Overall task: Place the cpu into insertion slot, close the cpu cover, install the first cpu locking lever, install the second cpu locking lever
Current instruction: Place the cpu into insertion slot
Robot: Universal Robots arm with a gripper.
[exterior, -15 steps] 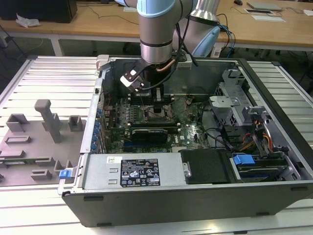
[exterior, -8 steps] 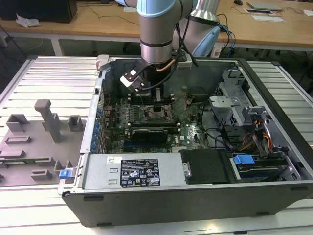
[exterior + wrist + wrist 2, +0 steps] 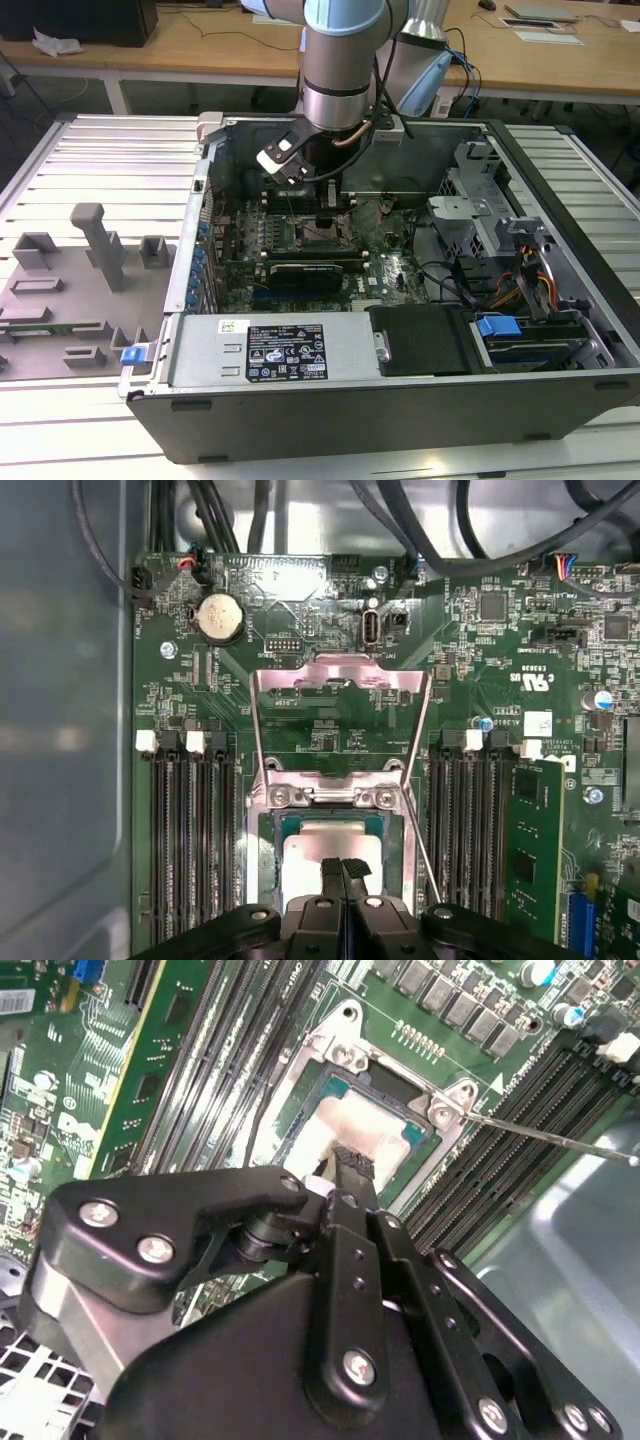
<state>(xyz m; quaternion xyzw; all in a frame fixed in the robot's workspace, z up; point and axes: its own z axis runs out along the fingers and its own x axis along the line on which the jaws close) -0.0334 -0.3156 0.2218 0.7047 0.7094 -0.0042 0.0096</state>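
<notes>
The cpu (image 3: 318,852) lies flat inside the insertion slot (image 3: 288,826), its pale metal top showing in both wrist views. The cpu cover (image 3: 340,675) stands swung open behind the slot, with bare green board visible through its window. A thin locking lever (image 3: 424,852) runs along one side of the slot and sticks out as a silver rod (image 3: 545,1134). My gripper (image 3: 345,872) hangs just over the cpu (image 3: 375,1130), fingers pressed together with nothing between them. In the exterior view the gripper (image 3: 326,200) sits low in the case over the slot (image 3: 325,234).
Black memory slots (image 3: 190,840) flank the socket on both sides, and a coin battery (image 3: 218,616) lies beyond the cover. Cables (image 3: 470,280), a drive cage (image 3: 470,200) and the power supply (image 3: 280,350) crowd the case. A grey fixture tray (image 3: 80,290) lies at the exterior view's left.
</notes>
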